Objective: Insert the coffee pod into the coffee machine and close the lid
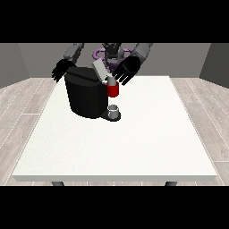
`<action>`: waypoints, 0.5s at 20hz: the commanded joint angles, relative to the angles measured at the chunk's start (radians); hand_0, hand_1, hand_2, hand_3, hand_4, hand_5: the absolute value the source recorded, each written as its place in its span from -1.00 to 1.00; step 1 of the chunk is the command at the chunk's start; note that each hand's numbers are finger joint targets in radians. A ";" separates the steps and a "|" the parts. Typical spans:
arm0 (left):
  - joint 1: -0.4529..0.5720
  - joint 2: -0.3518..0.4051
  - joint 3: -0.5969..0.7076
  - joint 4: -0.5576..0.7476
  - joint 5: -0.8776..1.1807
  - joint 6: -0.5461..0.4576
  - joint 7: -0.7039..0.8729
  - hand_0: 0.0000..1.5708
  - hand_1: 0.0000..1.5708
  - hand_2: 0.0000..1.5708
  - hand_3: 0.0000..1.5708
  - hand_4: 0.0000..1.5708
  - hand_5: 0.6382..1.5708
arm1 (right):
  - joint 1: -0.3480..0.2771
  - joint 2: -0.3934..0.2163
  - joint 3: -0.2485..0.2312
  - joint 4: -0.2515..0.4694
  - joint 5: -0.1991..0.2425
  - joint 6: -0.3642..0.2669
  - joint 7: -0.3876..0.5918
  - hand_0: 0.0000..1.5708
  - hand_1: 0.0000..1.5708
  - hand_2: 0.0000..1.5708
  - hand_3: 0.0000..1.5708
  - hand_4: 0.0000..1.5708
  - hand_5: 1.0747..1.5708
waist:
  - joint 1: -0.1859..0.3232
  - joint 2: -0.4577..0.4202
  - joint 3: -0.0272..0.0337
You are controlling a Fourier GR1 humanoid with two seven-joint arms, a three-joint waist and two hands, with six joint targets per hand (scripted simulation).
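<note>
A black coffee machine (86,97) stands on the white table (134,143) at the back left of centre. Its grey lid (100,70) is tilted up and open. A red pod holder (113,90) sits at the machine's front, with a small grey pod (109,80) at its top. A grey cup (114,109) rests on the machine's base below. The hand at the view's right (126,71) hovers just above and behind the pod, fingers spread straight. The hand at the view's left (60,70) hangs open beside the machine's upper left corner.
The table reaches wide to the right and towards the camera. Wooden floor surrounds it, with grey walls behind the robot.
</note>
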 commanded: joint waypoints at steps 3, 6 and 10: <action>0.015 -0.029 -0.011 0.006 -0.018 0.013 0.010 0.48 0.48 0.58 0.51 -0.36 1.00 | 0.021 0.024 0.001 0.005 0.005 -0.020 -0.041 -1.00 -1.00 -1.00 -1.00 -0.35 1.00 | 0.010 -0.005 0.0000; 0.033 -0.045 -0.015 0.012 -0.032 0.039 0.032 0.51 0.51 0.59 0.51 -0.37 1.00 | 0.067 0.002 0.017 -0.004 -0.005 0.034 -0.045 -1.00 -1.00 -1.00 -1.00 -0.41 1.00 | -0.012 -0.028 0.0000; -0.010 -0.011 0.006 0.021 -0.020 0.010 0.013 0.59 0.59 0.63 0.50 -0.39 1.00 | 0.023 0.022 0.015 0.004 0.007 0.000 -0.063 -1.00 -1.00 -1.00 -1.00 -0.43 1.00 | -0.006 0.038 -0.0001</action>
